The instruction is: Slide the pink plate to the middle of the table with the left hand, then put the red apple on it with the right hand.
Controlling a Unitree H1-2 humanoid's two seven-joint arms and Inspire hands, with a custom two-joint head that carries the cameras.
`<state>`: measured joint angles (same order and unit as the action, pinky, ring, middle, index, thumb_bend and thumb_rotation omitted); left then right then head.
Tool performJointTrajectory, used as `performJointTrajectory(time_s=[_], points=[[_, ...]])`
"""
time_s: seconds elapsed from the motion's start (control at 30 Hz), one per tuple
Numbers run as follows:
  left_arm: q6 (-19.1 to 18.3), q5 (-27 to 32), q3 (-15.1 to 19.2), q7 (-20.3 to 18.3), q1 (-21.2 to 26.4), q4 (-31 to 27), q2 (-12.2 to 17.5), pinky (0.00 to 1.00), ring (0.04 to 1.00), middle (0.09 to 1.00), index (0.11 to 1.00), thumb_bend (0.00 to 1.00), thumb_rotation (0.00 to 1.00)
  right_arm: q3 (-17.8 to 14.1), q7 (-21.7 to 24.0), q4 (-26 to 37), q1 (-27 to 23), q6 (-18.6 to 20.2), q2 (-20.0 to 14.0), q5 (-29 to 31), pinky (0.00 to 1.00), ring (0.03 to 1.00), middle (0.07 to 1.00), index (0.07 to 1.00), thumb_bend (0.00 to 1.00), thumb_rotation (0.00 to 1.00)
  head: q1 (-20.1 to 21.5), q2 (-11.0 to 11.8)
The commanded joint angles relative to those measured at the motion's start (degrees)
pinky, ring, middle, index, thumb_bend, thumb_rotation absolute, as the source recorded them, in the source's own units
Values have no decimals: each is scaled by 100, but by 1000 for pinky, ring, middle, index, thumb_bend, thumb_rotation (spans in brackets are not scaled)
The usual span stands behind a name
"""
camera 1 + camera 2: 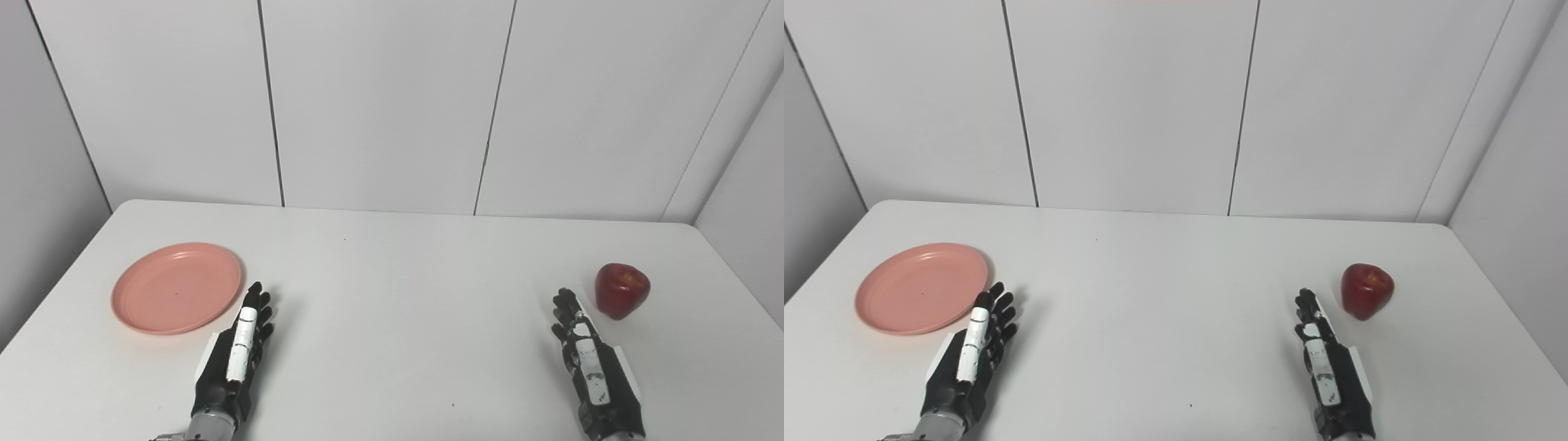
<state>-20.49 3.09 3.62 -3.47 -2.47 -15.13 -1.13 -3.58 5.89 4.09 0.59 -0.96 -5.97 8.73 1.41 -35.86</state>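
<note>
A pink plate (176, 286) lies flat on the left side of the white table (404, 294). A red apple (621, 290) stands on the right side. My left hand (242, 343) is open and empty, fingers stretched forward, just right of the plate's near rim and apart from it. My right hand (585, 352) is open and empty, fingers stretched forward, just left of and nearer than the apple, not touching it. In the right eye view the plate (922, 286), the apple (1366, 290) and both hands (977, 343) (1323, 355) show the same way.
The table ends at grey panel walls (392, 104) at the back and on both sides. Bare white tabletop lies between the two hands.
</note>
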Motion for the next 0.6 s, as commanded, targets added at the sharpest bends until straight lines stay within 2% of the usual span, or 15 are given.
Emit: performJointTrajectory(time_s=[0.0,0.3,0.47,0.57], points=[[16,-38,-37,-46,-118,-130,211,1000,1000,1000,1000,680,1000,-22,27,-94,-77,-389,72,71,1000,996,955,952,920,920,-7,4],[36,-41,-33,-49,-101,-73,223,1000,1000,1000,1000,672,1000,-46,2,-176,-91,-524,109,41,1000,995,957,966,934,914,35,32],[-6,-16,-17,-50,-96,-77,217,1000,1000,1000,1000,668,1000,-39,-15,-184,-90,-518,108,4,1000,991,955,964,926,917,43,35],[-21,-14,-16,-51,-100,-94,215,1000,1000,1000,1000,668,1000,-42,-57,-150,-84,-376,107,-30,1000,993,957,961,935,921,47,44]])
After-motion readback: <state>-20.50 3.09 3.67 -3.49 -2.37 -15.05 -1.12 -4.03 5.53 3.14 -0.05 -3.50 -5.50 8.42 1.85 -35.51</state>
